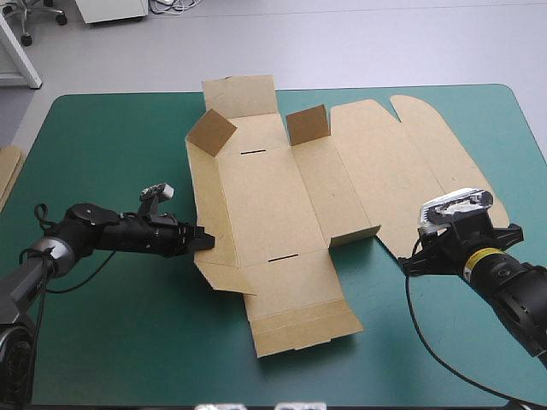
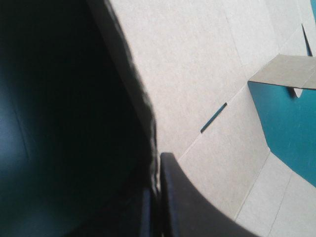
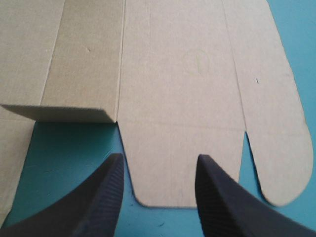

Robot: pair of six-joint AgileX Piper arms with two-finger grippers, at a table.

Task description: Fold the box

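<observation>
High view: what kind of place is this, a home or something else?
Probably a robotics lab or test bench: a table with a teal-green cover, the left gripper shut on the brown box, the right gripper open near it.

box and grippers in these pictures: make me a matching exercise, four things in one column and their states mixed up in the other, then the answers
Column one
1. left gripper
2. right gripper
3. small far flaps
4. rounded flap

Column two
a. lying flat on the teal-green cover
b. open, just short of a tab of the box
c. standing up from the board
d. shut on the box's left edge

Pairs: 1-d, 2-b, 3-c, 4-a
</observation>
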